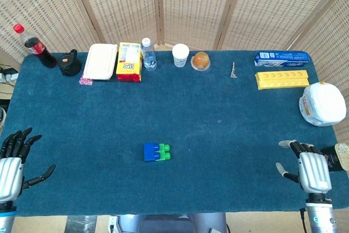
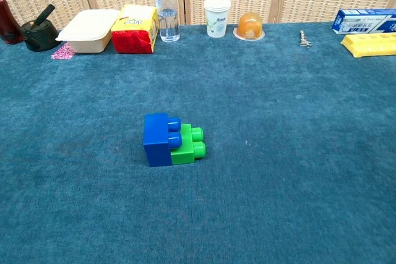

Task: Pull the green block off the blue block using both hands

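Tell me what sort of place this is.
Most likely a staged tabletop test area for robot manipulation, not a home. A blue-carpeted table stands before woven folding screens, with unrelated props lined along its far edge: a cola bottle, a paper cup, a yellow tray.

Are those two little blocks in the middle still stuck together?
Yes, joined. The green block sits tight against the blue block with no gap, both lying on their sides, studs pointing right.
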### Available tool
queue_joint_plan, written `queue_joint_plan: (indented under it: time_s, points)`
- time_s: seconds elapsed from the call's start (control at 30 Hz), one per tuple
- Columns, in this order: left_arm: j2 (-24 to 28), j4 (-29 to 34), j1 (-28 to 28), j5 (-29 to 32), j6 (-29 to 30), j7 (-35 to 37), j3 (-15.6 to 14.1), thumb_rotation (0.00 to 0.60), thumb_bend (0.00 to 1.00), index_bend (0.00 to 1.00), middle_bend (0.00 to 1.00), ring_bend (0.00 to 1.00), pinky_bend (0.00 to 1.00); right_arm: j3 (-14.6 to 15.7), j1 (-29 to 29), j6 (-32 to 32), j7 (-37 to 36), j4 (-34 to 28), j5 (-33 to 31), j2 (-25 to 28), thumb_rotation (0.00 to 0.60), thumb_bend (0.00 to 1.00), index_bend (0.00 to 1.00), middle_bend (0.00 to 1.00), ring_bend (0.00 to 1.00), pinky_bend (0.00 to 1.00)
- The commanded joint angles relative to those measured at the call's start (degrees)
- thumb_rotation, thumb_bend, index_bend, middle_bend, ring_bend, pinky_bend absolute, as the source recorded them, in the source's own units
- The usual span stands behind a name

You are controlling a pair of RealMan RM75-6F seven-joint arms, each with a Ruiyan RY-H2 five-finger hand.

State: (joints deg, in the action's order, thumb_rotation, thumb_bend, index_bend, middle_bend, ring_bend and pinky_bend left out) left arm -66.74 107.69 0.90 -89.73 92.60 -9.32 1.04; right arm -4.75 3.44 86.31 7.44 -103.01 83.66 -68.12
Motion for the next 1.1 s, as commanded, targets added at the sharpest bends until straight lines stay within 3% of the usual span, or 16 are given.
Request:
queue_joint_plan:
  time_s: [0.03, 0.47, 0.73, 1.1]
  points:
    - [-0.18, -0.15, 0.00, 0.13, -0.16, 0.00, -0.01, 0.450, 0.25, 0.22, 0.13, 0.00, 0.04, 0.00, 0.02, -0.13, -0.04, 0.03, -0.09, 0.02, 0.600, 0.28, 0.35, 0.40, 0.40, 0.30]
    - [-0.33, -0.29, -0.31, -0.35, -1.27, -0.15, -0.46, 0.452, 0.24, 0.22, 0.12, 0.00, 0.04, 0.17, -0.31, 0.56, 0.26, -0.35, 0.59, 0.14, 0.600, 0.28, 0.35, 0.40, 0.40, 0.30]
    - [1.76, 3.30, -3.88, 0.75, -10.19, -0.32, -2.33, 0.435, 0.25, 0.22, 0.12, 0.02, 0.04, 0.21, -0.41, 0.51, -0.23, 0.10, 0.52, 0.10, 0.600, 0.28, 0.35, 0.40, 0.40, 0.30]
    - [-1.46, 8.70, -12.07, 6.65, -22.07, -13.51, 0.12, 0.431, 0.27, 0.22, 0.12, 0.05, 0.08, -0.30, -0.25, 0.17, -2.34, 1.48, 0.10, 0.82, 0.600, 0.28, 0.35, 0.40, 0.40, 0.30]
